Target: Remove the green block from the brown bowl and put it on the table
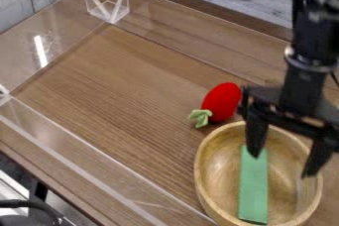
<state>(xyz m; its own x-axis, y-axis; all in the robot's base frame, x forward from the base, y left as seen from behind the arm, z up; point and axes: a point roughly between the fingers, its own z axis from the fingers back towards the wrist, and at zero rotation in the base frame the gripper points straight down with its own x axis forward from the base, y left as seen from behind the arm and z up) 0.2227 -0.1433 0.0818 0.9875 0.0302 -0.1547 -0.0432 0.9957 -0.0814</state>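
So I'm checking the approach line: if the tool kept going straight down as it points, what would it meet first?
Most likely the green block lying in the brown bowl; the open tool hangs above it, though depth is unclear.

Bright, even indoor light; small, soft picture.

Light falls from above, and the bench [119, 81] shows its wood grain clearly with no dark corners. Pale glare streaks run along the clear walls [59, 32] at the left and upper left, brightest on their top edges. The arm and end effector [282, 151] are smeared by motion blur, their outlines soft. The bowl [212, 175] holds a faint shadow along its inner rim. The block [255, 185] and strawberry [221, 99] look saturated but slightly fuzzy. The background beyond the far wall is out of focus.
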